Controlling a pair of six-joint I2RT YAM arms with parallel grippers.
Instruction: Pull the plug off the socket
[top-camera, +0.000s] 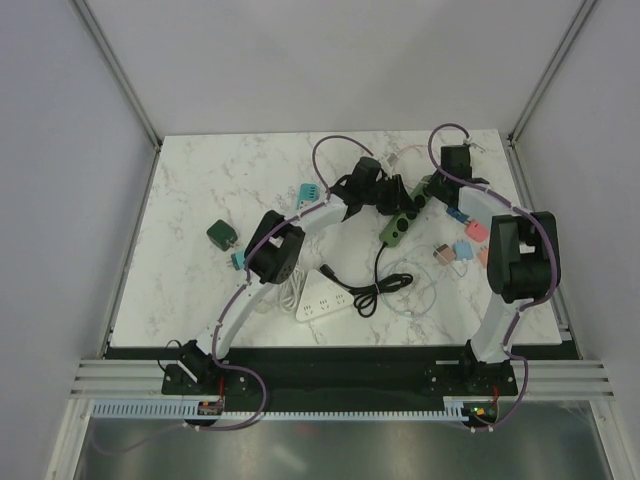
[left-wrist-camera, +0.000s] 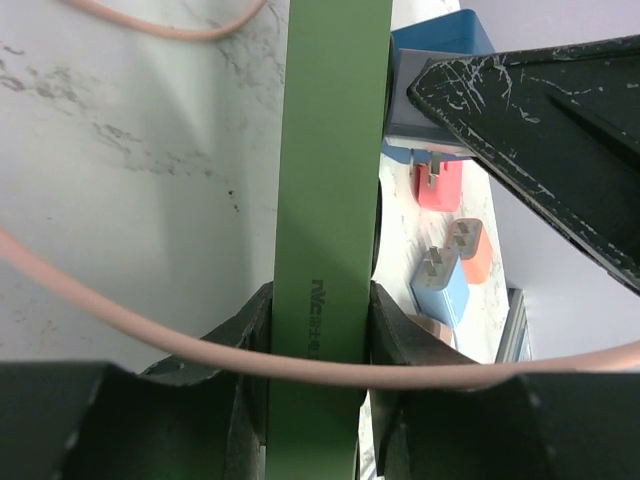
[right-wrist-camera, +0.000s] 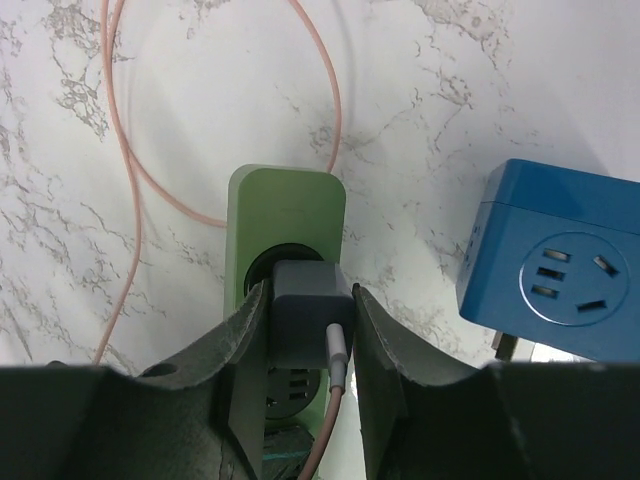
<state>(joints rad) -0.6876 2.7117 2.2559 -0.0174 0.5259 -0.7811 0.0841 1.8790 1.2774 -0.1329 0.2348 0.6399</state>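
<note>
On marble table (right-wrist-camera: 500, 80) | left gripper (left-wrist-camera: 320, 318) pinches green power strip (left-wrist-camera: 330, 150), side lettering (left-wrist-camera: 318, 312) unreadable | right gripper (right-wrist-camera: 307, 300) clamps grey charger plug (right-wrist-camera: 300, 330) seated in it

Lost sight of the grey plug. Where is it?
In the right wrist view, the grey plug sits in the green socket, clamped by the right gripper, left of the blue adapter.

Robot test cell, laboratory type. White panel walls (top-camera: 320, 60) on aluminium posts (top-camera: 117, 70) beyond and beside the arms (top-camera: 300, 222); marble-print tabletop (top-camera: 200, 190) beneath them; slotted cable duct (top-camera: 330, 411) behind their bases (top-camera: 192, 372).
</note>
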